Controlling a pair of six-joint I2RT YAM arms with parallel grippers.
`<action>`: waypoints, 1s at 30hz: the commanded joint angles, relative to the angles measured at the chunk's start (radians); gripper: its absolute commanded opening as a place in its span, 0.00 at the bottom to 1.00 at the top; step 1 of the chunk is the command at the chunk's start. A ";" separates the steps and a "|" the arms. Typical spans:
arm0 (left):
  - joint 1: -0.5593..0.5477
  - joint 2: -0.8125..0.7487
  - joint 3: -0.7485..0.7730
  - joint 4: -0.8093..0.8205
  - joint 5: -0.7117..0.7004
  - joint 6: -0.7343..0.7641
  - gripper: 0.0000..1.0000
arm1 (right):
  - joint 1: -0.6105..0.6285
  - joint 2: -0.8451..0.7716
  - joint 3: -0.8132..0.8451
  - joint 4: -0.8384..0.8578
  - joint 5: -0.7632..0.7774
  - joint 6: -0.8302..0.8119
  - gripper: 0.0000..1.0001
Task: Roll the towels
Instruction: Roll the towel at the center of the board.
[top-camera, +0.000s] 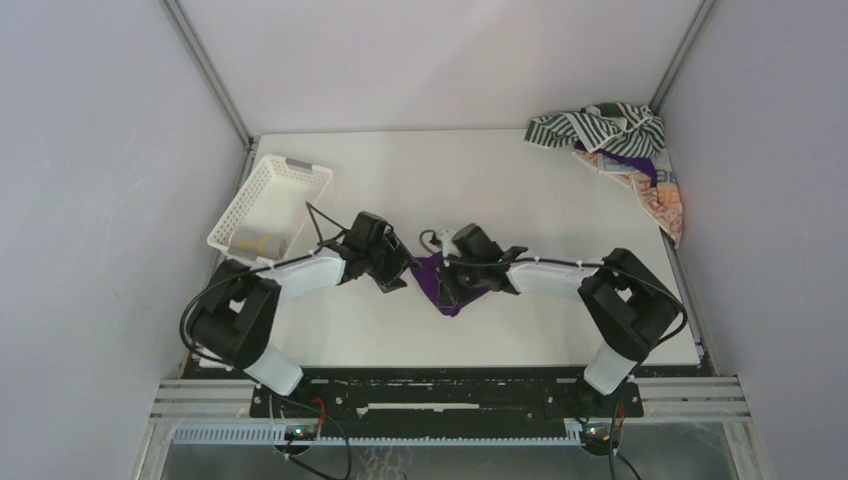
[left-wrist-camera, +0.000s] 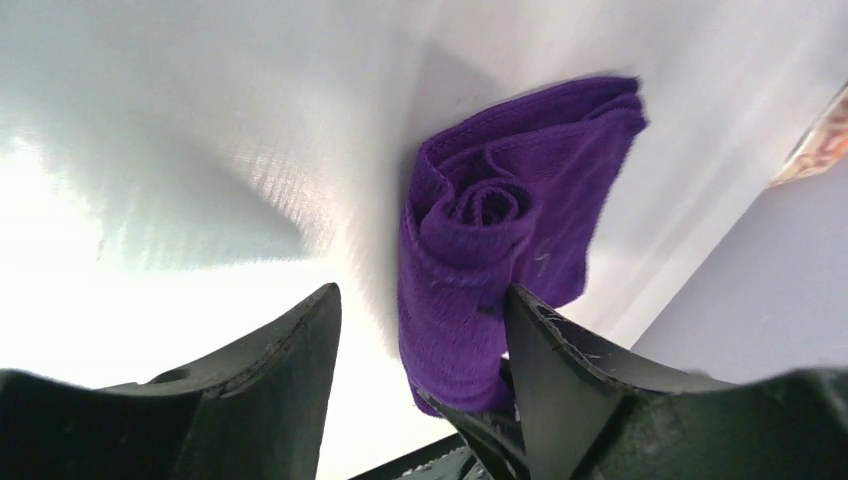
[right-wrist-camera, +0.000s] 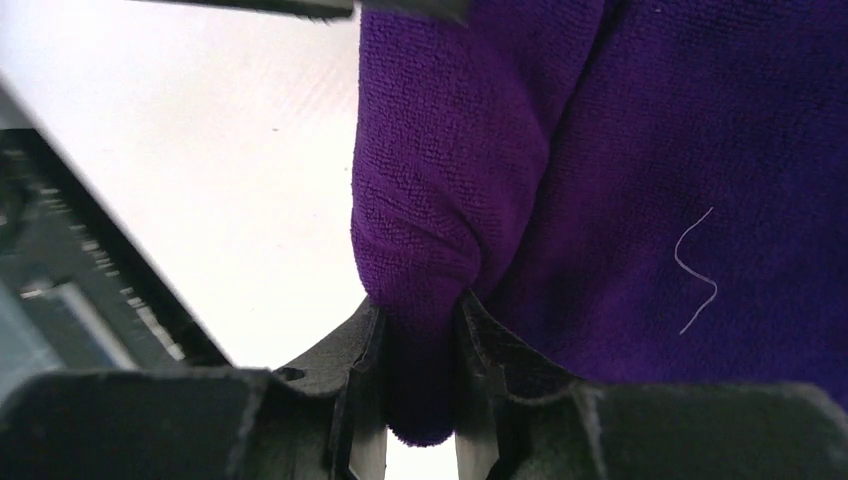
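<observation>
A purple towel (top-camera: 447, 290), partly rolled, lies on the white table (top-camera: 420, 180) between my two grippers. In the left wrist view its spiral end (left-wrist-camera: 495, 205) faces the camera. My left gripper (top-camera: 396, 278) (left-wrist-camera: 420, 295) stands open; the roll sits against its right finger (left-wrist-camera: 560, 360) and apart from the left one. My right gripper (top-camera: 455, 283) (right-wrist-camera: 420, 325) is shut on a fold of the purple towel (right-wrist-camera: 640, 180). A green-and-white striped towel (top-camera: 598, 125) and an orange patterned towel (top-camera: 662, 200) lie heaped at the back right. A grey-and-yellow towel (top-camera: 257, 242) lies in the basket.
A white lattice basket (top-camera: 285, 180) stands at the left, behind the left arm. White walls close off the table at the back and both sides. A scrap of purple cloth (top-camera: 632, 162) shows in the back-right heap.
</observation>
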 joint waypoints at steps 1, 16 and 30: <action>0.031 -0.148 -0.023 -0.014 -0.068 -0.005 0.68 | -0.140 0.075 -0.093 0.192 -0.529 0.097 0.11; -0.034 -0.149 -0.049 0.132 -0.033 -0.017 0.74 | -0.385 0.467 -0.329 1.188 -0.958 0.795 0.11; -0.079 0.016 0.016 0.192 0.006 0.002 0.72 | -0.411 0.533 -0.337 1.131 -0.927 0.822 0.12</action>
